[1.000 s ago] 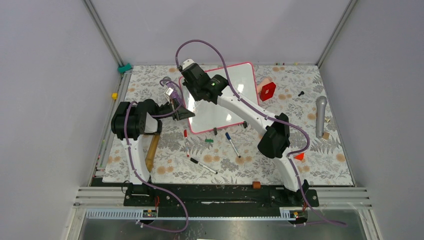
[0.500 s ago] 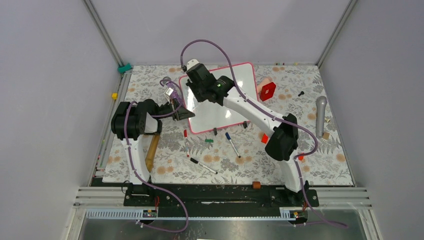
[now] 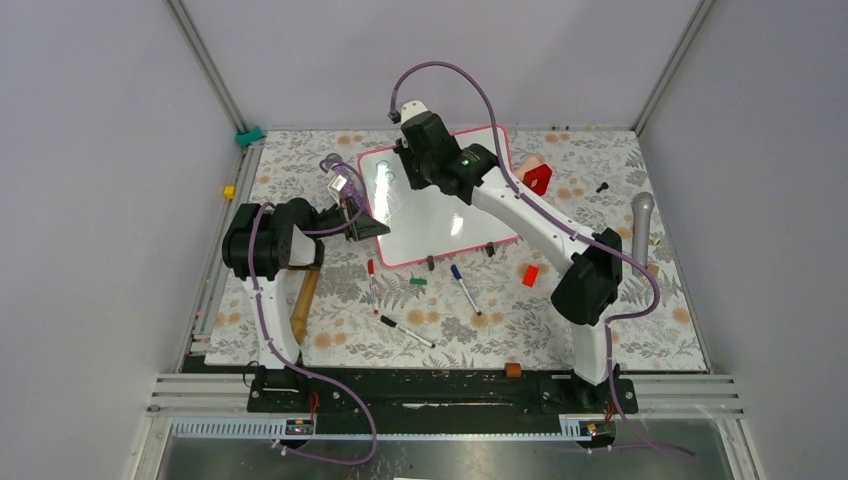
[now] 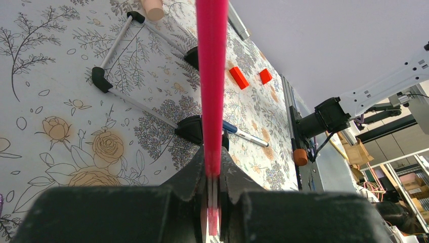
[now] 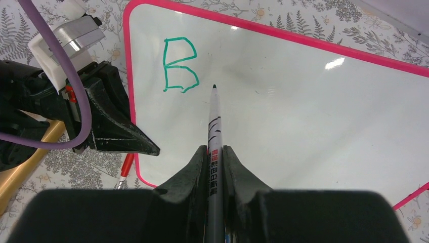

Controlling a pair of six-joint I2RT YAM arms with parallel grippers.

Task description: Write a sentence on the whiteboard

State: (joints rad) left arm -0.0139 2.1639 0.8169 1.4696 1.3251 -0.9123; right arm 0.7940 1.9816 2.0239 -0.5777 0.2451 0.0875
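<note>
The whiteboard (image 3: 450,215) lies tilted at the back middle of the table, its pink frame showing edge-on in the left wrist view (image 4: 212,76). Of the sentence only a green "B" (image 5: 179,66) is written, at the board's top left corner (image 3: 386,176). My right gripper (image 5: 215,152) is shut on a grey marker (image 5: 213,119), whose tip sits just right of the "B" at its lower edge. In the top view the right gripper (image 3: 415,172) hovers over the board's upper left part. My left gripper (image 4: 212,169) is shut on the board's left frame edge (image 3: 372,228).
Loose markers lie in front of the board: red (image 3: 372,285), blue (image 3: 464,288), black (image 3: 407,332), plus a green cap (image 3: 417,282). A wooden handle (image 3: 305,300) lies at the left. A red block (image 3: 537,178), a small red block (image 3: 530,275) and a microphone (image 3: 641,230) are at the right.
My right arm has moved slightly up and to the right, uncovering the green "B". The left gripper and the board have not moved.
</note>
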